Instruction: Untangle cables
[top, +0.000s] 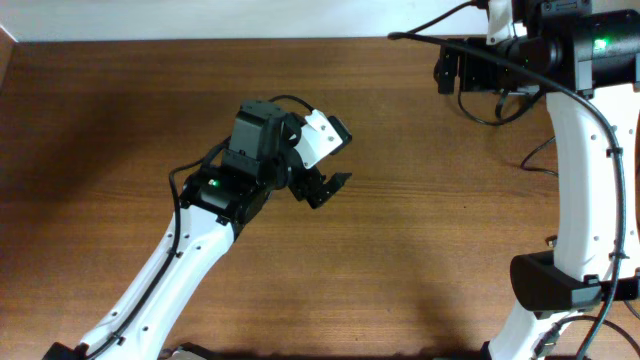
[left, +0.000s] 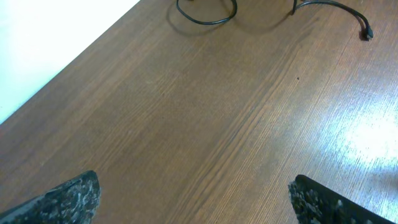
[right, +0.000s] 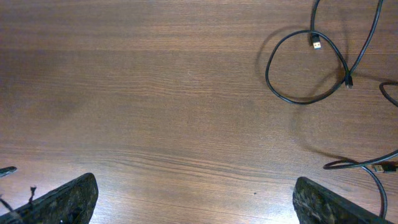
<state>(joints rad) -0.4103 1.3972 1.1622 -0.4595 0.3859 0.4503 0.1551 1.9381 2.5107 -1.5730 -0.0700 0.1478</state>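
Note:
In the right wrist view a thin black cable (right: 292, 96) lies in a loop at the upper right, with a USB plug (right: 316, 42) inside the loop and a small plug (right: 348, 81) at its right side. Another cable (right: 364, 165) lies at the right edge. In the left wrist view a cable loop (left: 208, 18) and a strand ending in a plug (left: 367, 34) lie far ahead. My left gripper (left: 196, 205) is open and empty over bare wood, also in the overhead view (top: 332, 190). My right gripper (right: 196, 202) is open and empty, left of the cables.
The wooden table (top: 120, 120) runs to a white wall at the back. In the overhead view the right arm (top: 580, 150) stands at the right and covers part of the thin cables (top: 482, 120) beneath it.

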